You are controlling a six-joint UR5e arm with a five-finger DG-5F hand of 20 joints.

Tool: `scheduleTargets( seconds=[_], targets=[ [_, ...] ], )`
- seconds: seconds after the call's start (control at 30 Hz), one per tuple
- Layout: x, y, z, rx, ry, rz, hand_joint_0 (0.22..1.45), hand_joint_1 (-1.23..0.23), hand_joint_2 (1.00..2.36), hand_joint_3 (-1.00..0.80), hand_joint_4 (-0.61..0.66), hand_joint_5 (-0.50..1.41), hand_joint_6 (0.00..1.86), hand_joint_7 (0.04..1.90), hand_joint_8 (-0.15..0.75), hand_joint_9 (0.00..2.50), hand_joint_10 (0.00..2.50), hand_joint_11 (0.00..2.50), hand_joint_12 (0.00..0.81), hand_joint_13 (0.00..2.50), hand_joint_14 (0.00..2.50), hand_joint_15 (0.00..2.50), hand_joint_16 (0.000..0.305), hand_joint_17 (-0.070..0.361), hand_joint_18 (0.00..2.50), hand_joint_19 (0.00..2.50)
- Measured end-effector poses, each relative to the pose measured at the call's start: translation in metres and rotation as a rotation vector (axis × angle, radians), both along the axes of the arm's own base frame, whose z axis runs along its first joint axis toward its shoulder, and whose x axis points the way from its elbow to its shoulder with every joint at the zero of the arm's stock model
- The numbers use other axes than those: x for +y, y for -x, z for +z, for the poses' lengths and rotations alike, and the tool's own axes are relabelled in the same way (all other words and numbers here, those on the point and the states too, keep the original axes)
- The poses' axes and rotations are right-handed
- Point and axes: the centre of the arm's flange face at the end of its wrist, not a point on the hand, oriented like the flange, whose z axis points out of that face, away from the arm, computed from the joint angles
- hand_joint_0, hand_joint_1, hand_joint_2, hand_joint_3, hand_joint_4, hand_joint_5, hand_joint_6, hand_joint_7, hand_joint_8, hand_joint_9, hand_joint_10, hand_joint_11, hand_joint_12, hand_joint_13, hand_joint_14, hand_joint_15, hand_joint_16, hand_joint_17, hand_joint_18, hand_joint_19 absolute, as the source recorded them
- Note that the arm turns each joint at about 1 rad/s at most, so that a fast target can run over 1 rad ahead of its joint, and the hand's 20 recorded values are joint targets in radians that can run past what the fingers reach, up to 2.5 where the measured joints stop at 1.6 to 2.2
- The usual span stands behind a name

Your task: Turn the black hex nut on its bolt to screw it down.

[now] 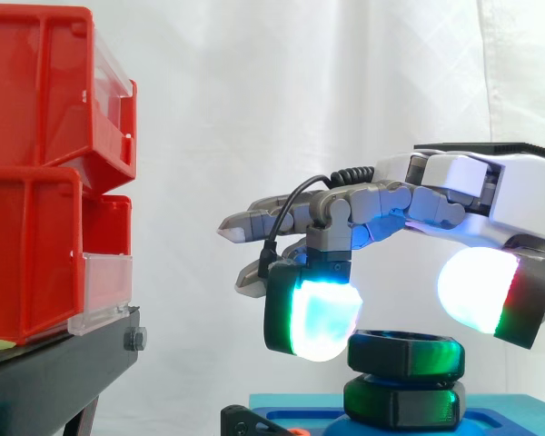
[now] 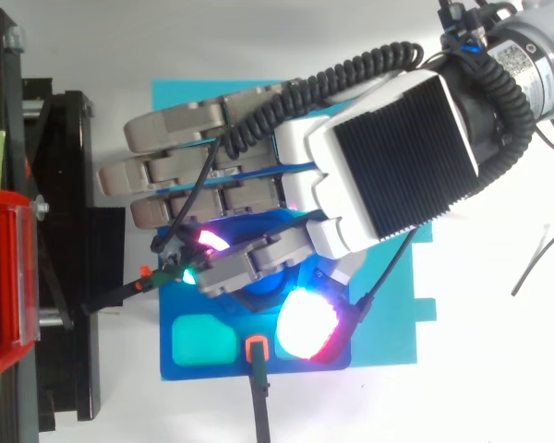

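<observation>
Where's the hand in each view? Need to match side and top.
Side view: hand mid-right, out from the right edge, just above the black nut.
Top view: hand from centre to upper right, over the blue base.
Shared landmark: red bins at the left edge in both views.

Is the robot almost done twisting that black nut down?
Not yet, it seems. Done: the hand is right at the black hex nut, just over it. In hand: nothing yet, the half-open fingers are still clear of it. Left: the turning itself, since the nut sits high above the blue base.
</observation>
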Motion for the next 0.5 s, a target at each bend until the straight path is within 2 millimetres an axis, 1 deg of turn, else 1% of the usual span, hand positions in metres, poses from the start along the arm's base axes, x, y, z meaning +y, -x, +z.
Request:
scheduleTargets(
  seconds=[0.27,0.37,0.5],
  targets=[
    [-0.008,0.001,0.002,-0.018,0.003,-0.002,0.45,-0.14,1.0,-0.5,0.1,-0.02,0.5,1.46,0.215,0.67,0.0,0.0,0.383,0.32,0.0,0.0,0.047,0.106,0.19,0.23],
    [-0.012,0.001,0.003,-0.025,0.002,0.005,0.45,-0.14,1.0,-0.5,0.11,-0.03,0.5,1.41,0.218,0.67,0.0,0.0,0.381,0.32,0.0,0.0,0.047,0.106,0.19,0.22],
    [-0.013,-0.001,0.011,-0.027,-0.009,0.021,0.45,-0.13,1.0,-0.5,0.11,-0.03,0.5,1.36,0.216,0.67,0.0,0.0,0.371,0.32,0.0,0.0,0.047,0.105,0.19,0.21]
  ],
)
